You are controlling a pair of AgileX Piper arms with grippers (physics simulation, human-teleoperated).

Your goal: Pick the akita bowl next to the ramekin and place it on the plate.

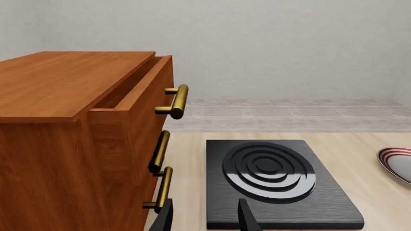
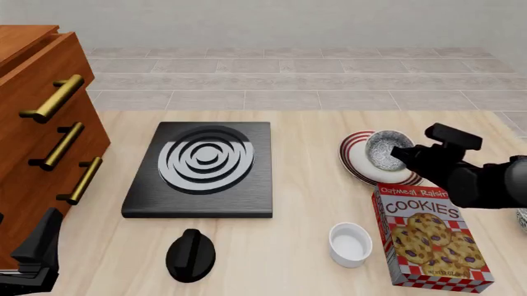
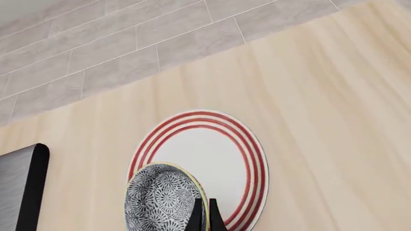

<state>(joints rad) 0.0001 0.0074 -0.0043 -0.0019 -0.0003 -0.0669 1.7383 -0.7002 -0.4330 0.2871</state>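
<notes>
The table (image 2: 305,222) carried a wooden drawer cabinet (image 2: 37,142) at its left edge, and the front and left wrist views showed the top drawer standing slightly open. A black burner slab (image 2: 202,169) with concentric rings lay near the table's middle, with a black knob (image 2: 190,254) toward the near edge. A cookie box (image 2: 431,242) lay flat toward the near right corner; neither wrist view showed it. The plate (image 2: 356,161) sat toward the right edge, beyond the box. The right hand (image 2: 401,155) was clamped on the rim of the akita bowl (image 2: 382,150), fingers (image 3: 204,219) pressed together over the rim in the right wrist view. The bowl was over the plate, tipped so its opening faced partly up and toward the camera; contact with the plate could not be told. The ramekin (image 2: 350,244) stood upright just left of the box. The left hand (image 1: 205,219) hung with fingers apart, gripping nothing.
</notes>
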